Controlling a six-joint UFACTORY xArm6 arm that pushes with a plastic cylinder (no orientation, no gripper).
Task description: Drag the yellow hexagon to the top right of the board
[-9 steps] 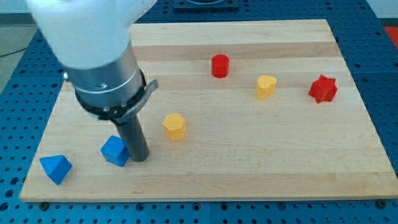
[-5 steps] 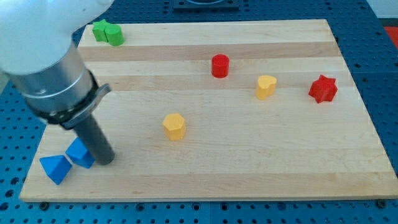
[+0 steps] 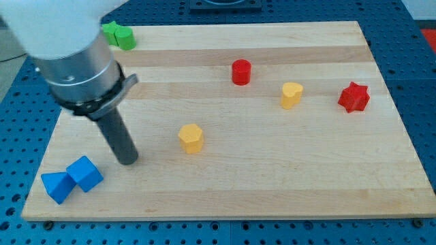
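The yellow hexagon [image 3: 191, 138] sits a little left of the board's middle, toward the view's bottom. My tip [image 3: 129, 160] rests on the board to the hexagon's left and slightly lower, clearly apart from it. A blue cube [image 3: 85, 173] lies to the lower left of my tip, touching a blue triangular block [image 3: 56, 186] near the bottom left corner. My tip touches no block.
A red cylinder [image 3: 240, 71] stands at the upper middle. A yellow heart-shaped block [image 3: 291, 94] lies right of centre. A red star-shaped block [image 3: 353, 97] is near the right edge. A green block [image 3: 118, 35] sits at the top left. The wooden board [image 3: 272, 177] ends near the blue blocks.
My tip pushed the blue cube left until it met the blue triangular block, then drew back to the right and up, away from it. The yellow hexagon has not moved.
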